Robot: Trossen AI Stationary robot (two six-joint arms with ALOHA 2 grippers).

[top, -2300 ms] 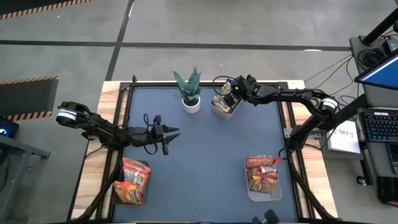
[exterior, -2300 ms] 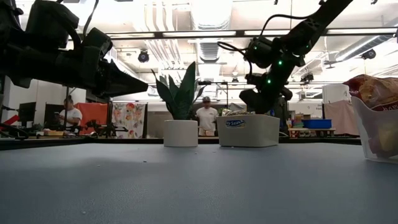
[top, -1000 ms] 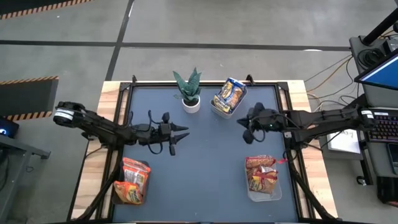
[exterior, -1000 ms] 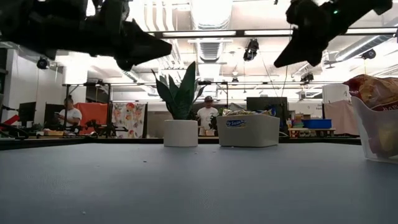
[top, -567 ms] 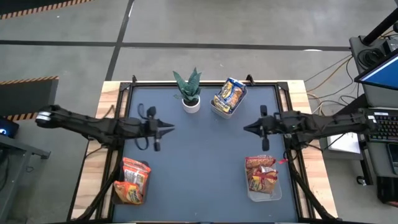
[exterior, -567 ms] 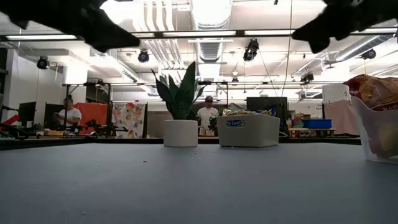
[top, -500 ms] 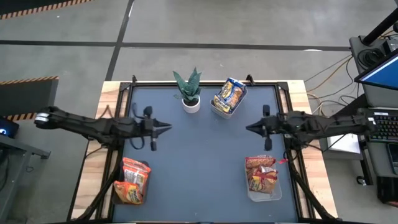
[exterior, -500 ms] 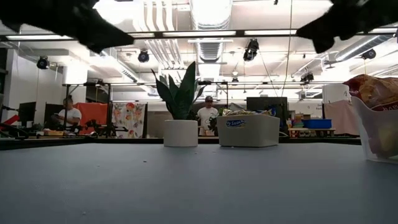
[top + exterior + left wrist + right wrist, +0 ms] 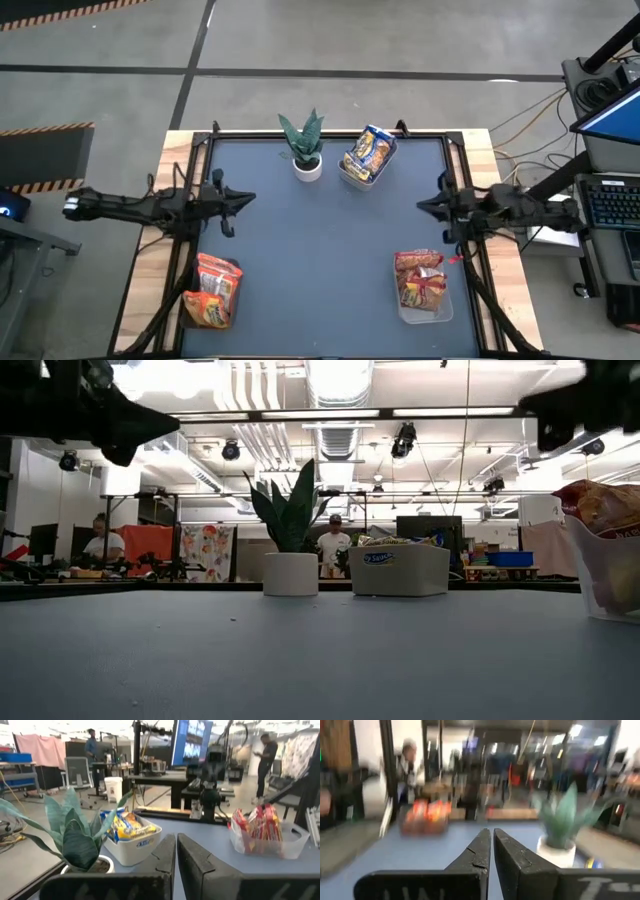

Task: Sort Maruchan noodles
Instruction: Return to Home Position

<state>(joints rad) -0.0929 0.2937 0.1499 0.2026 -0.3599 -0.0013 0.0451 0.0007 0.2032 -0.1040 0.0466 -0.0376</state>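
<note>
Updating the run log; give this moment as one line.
left gripper: shut, left side | right gripper: shut, right side | noodle packs: binned

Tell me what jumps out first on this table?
Bright flat plastic noodle packets in three heaps: orange-red packets front left, red-and-white packets front right, yellow-and-blue packets at the back beside a small potted green plant. The dark left end effector and right end effector hang shut at either side.

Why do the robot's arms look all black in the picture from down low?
Low view: bright ceiling lights shine behind the left gripper and right gripper, so both show as dark shapes. High view: the table is evenly lit.
</note>
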